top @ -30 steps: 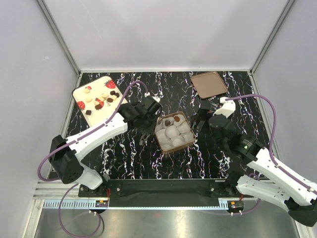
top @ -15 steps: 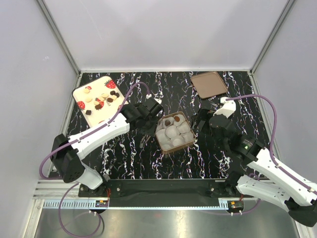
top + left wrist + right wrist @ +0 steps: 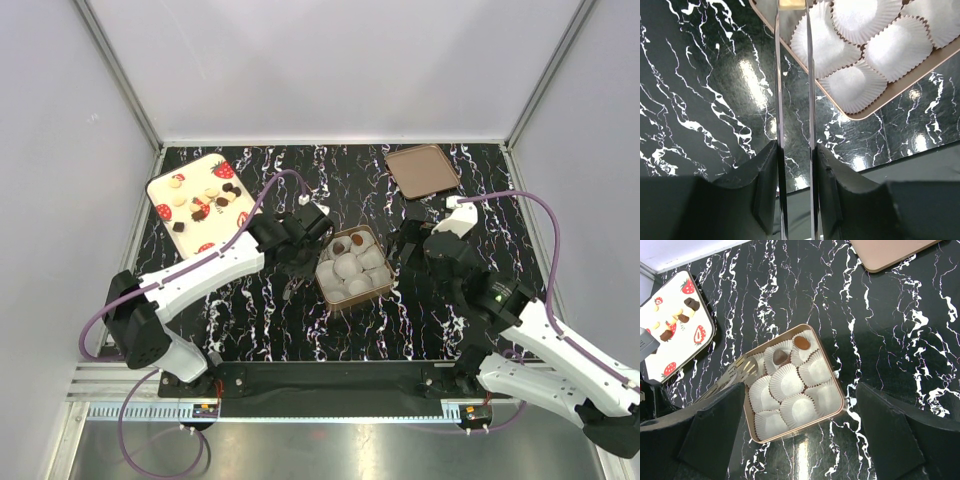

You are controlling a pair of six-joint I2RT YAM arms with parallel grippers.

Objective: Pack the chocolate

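Chocolates (image 3: 208,195) lie mostly on the strawberry-printed tray (image 3: 198,167) at the far left of the black marbled tabletop (image 3: 340,185), a scatter of dark brown and cream-white pieces. Two dark brown pieces (image 3: 801,342) sit in paper cups along the far side of the rose-gold box (image 3: 801,425). The box stands mid-table between the two arms and holds nine white fluted cups (image 3: 787,381) in three rows.

From the tray side, the left gripper (image 3: 792,11), fitted with long thin blades, reaches over the box corner nearest the tray. Its blades stand parallel and nearly together. Between their tips, cut off by the top edge of the left wrist view, a small cream-coloured candy (image 3: 792,4) appears to be pinched above the cups. So little of it shows that its shape cannot be made out.

Just to the right of the box hangs the right gripper (image 3: 800,390), its dark fingers spread as wide as they go and gripping nothing. Its camera looks down on the whole box.

At the far right of the table a flat brown lid (image 3: 422,170) lies well apart from the box.
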